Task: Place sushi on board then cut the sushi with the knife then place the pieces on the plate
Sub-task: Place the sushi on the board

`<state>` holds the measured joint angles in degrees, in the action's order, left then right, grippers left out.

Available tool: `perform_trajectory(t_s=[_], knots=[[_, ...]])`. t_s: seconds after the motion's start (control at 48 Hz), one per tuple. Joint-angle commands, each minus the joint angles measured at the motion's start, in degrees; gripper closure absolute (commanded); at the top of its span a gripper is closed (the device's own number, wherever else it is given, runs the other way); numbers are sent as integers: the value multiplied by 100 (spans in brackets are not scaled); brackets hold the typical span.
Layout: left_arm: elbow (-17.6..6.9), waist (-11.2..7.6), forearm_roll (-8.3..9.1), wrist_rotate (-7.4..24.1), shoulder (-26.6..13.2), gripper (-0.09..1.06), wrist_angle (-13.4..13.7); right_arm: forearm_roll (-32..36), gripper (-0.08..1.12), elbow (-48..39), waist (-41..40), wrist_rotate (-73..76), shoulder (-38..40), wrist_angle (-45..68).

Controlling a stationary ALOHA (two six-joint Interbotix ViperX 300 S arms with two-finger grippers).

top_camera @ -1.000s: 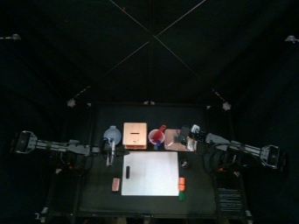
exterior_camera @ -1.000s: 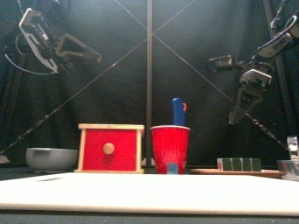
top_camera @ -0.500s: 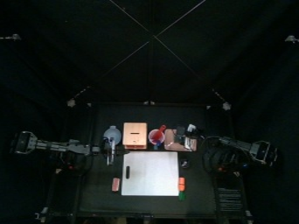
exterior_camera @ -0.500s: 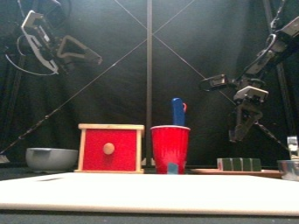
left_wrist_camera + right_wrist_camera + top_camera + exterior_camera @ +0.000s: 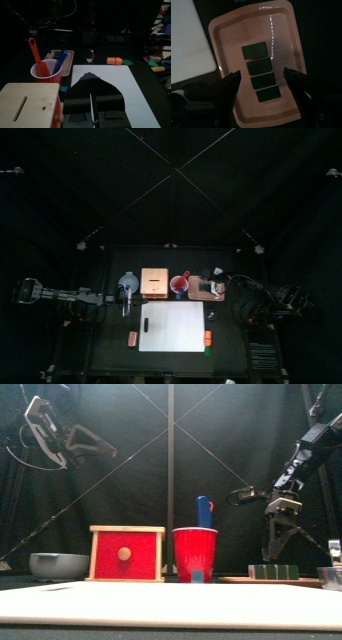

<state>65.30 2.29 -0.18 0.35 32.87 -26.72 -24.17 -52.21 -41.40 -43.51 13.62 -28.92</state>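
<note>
Sushi roll point(image 5: 259, 66) lies on pink tray point(image 5: 281, 35) beneath right claw point(image 5: 262, 74), jaws apart.

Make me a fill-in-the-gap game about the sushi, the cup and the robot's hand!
1. The sushi lies on the pink ____.
2. The sushi is ____ dark green pieces in a row.
3. The red cup holds a blue knife and a ____ one.
4. The right hand hangs over the sushi with its jaws ____.
Missing words: tray; four; red; open.
</note>
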Motion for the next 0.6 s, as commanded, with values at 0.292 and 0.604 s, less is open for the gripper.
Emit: perform_trajectory(t_s=[0.292, 0.604], knots=[[-105, 26, -9, 0, -9, 99, -53, 53, 7, 123, 0, -26, -369, 325], [-88, 26, -9, 0, 0, 99, -62, 62, 8, 123, 0, -26, -606, 448]])
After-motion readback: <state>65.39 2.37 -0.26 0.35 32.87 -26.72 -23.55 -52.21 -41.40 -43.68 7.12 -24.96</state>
